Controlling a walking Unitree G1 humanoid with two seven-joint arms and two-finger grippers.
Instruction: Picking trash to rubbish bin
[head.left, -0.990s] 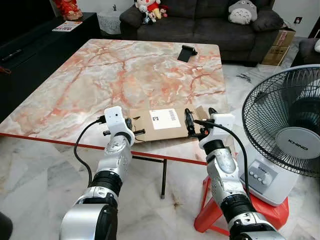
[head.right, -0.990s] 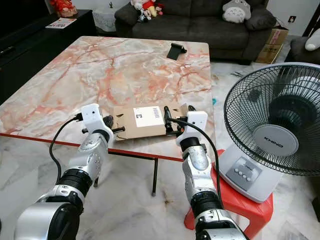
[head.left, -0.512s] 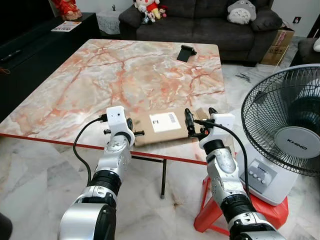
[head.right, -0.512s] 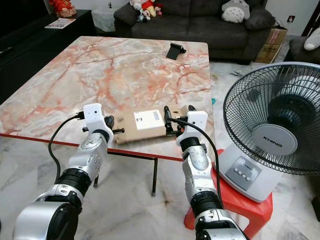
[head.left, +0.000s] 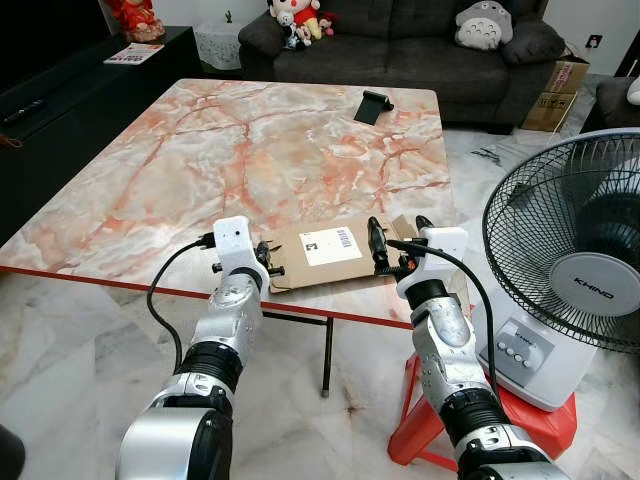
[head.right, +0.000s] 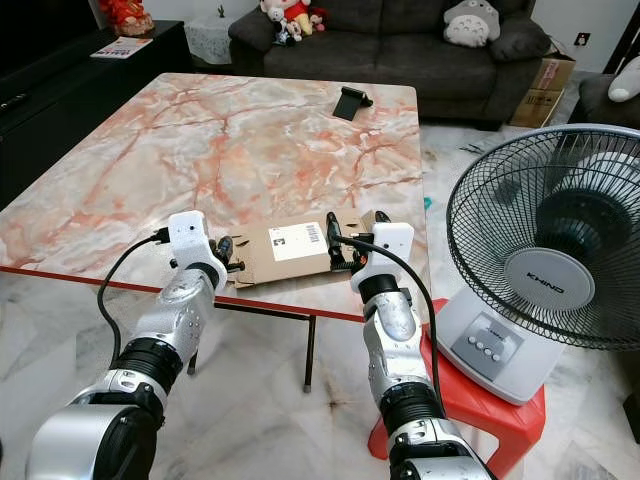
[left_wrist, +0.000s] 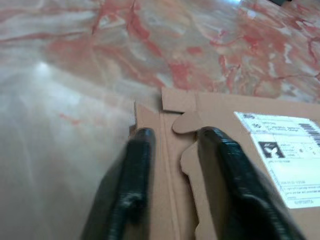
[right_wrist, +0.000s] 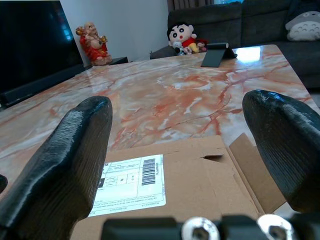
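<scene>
Brown cardboard, flattened and bearing a white shipping label (head.left: 331, 244), is what we see between the two arms: the cardboard piece (head.left: 325, 254) lies flat on the marble table (head.left: 250, 140), close to the near edge with its red trim. We find the left gripper (head.left: 268, 268) at the cardboard's left end, and in the left wrist view its two black fingers (left_wrist: 134, 175) sit over the notched end flap (left_wrist: 172, 150) with only a narrow gap between them; we cannot tell whether they are pinching the flap or merely resting on it. The right gripper (head.left: 396, 238) is at the cardboard's right end, and we see in the right wrist view that its fingers (right_wrist: 70, 165) are spread wide, one to each side of the sheet, with the label and its barcode (right_wrist: 131, 180) lying between them. Far across the table we make out a small dark stand (head.left: 375, 104) near the far edge. To the robot's right stands a white electric fan (head.left: 570, 260) on a red plastic stool (head.left: 430, 420). Beyond the table is a dark grey sofa (head.left: 400, 40) with plush toys (head.left: 300, 20) on it, and a cardboard box (head.left: 565, 90) sits on the floor beside it.
</scene>
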